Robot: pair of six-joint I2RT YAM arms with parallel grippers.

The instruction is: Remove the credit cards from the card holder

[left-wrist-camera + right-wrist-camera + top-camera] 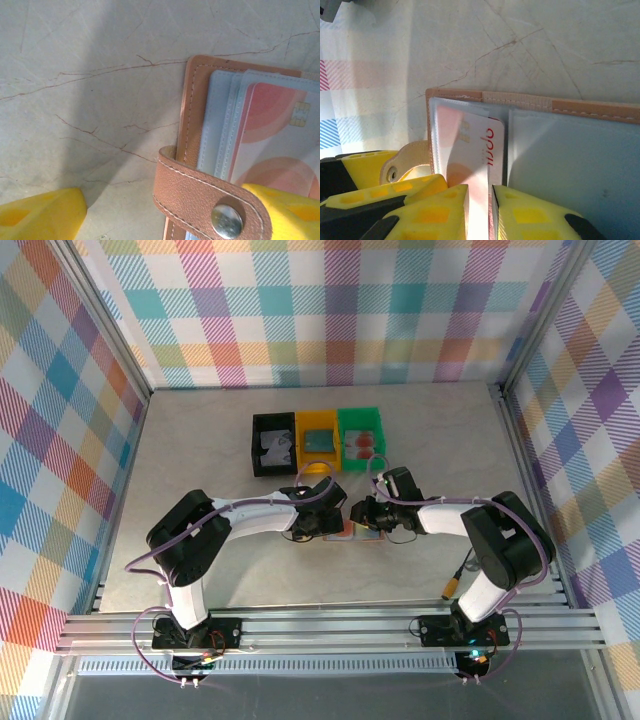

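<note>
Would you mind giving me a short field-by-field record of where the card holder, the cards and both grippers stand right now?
card holder: lying open on the table, strap unfastened
card: pale with red-orange spots, at a pocket of the holder
right gripper: jaws partly open around that card's near edge
left gripper: jaws wide, one finger over the holder beside the strap
bins: black, yellow, green, in a row farther back

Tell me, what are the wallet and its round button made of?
The wallet looks like brown leather or a fake one: grainy, matte, with pale stitching. The button looks like shiny metal, silvery with glints.
</note>
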